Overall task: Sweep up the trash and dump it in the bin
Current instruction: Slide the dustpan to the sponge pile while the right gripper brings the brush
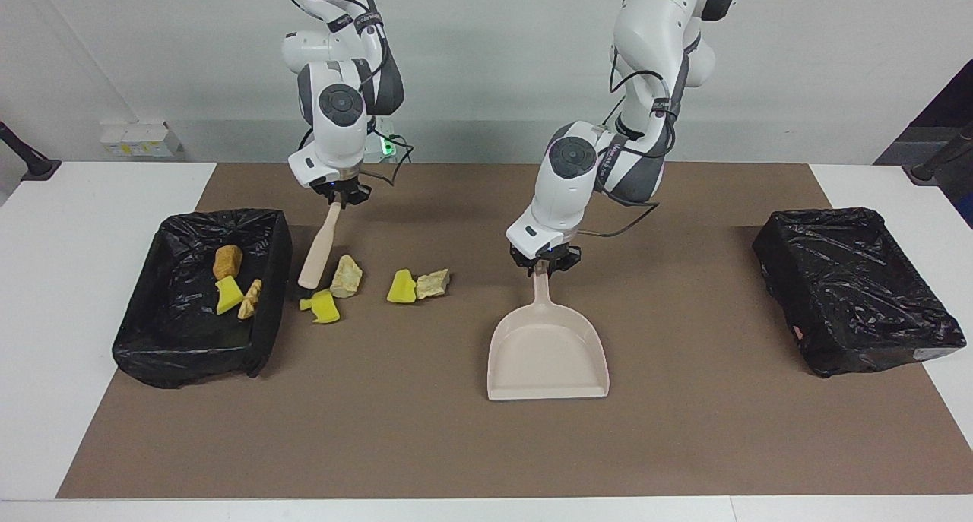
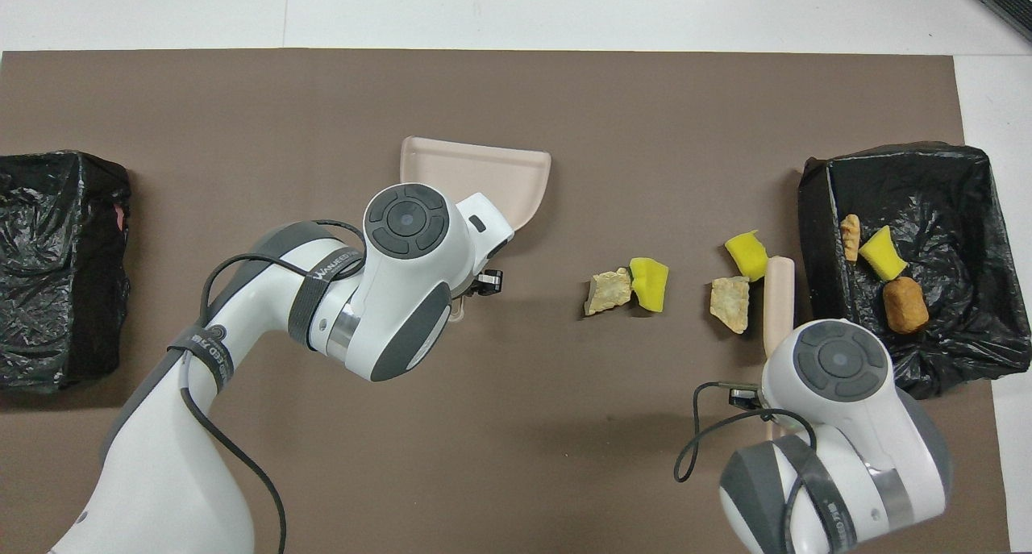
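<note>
Trash lies on the brown mat: a yellow sponge (image 1: 323,306), a beige lump (image 1: 347,276), another sponge (image 1: 400,286) and another lump (image 1: 432,283). A bread roll (image 1: 226,261), a sponge (image 1: 228,294) and a lump (image 1: 250,298) lie in the black-lined bin (image 1: 190,366) at the right arm's end. My right gripper (image 1: 340,197) is shut on the handle of a slanting brush (image 1: 318,245); its head sits between the bin and the nearest sponge. My left gripper (image 1: 543,264) is shut on the handle of the beige dustpan (image 1: 547,355), which rests on the mat.
A second black-lined bin (image 1: 859,290) stands at the left arm's end of the table. The brown mat (image 1: 456,446) covers most of the white table. In the overhead view the arms' wrists cover both grippers' fingertips.
</note>
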